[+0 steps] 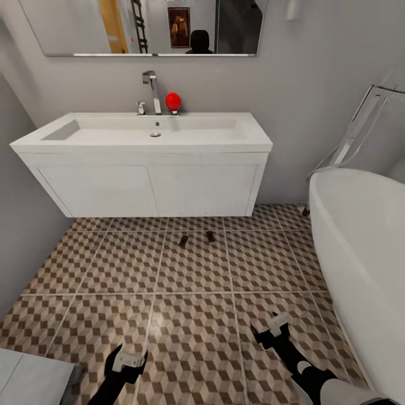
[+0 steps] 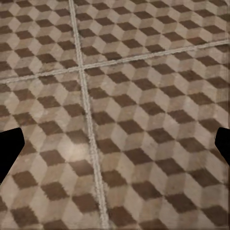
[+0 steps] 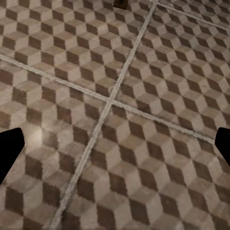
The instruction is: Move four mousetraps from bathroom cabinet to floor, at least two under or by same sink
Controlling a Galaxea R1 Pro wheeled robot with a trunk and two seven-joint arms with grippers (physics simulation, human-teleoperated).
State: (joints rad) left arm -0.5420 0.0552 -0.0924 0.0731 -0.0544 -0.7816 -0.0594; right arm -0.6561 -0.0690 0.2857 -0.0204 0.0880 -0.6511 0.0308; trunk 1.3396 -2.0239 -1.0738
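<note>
Two mousetraps [image 1: 183, 240] [image 1: 210, 236] lie flat on the cube-patterned bathroom floor [image 1: 191, 315], just in front of the white vanity under the sink [image 1: 152, 132]. They are small and dark from here. In the right wrist view the edge of one mousetrap [image 3: 120, 4] shows far ahead. My left gripper [image 1: 128, 355] and right gripper [image 1: 269, 326] hang low over the tiles near me, well short of the traps. Both are open and empty, with the fingertips [image 2: 9, 146] [image 3: 223, 143] spread wide in the wrist views. The cabinet is in view.
A white oval bathtub [image 1: 360, 253] fills the right side, with a chrome hose rising behind it. A red ball [image 1: 173, 101] sits by the chrome tap [image 1: 151, 90]. A grey wall [image 1: 22, 236] closes the left. A pale flat-topped object [image 1: 28, 377] sits at the near left.
</note>
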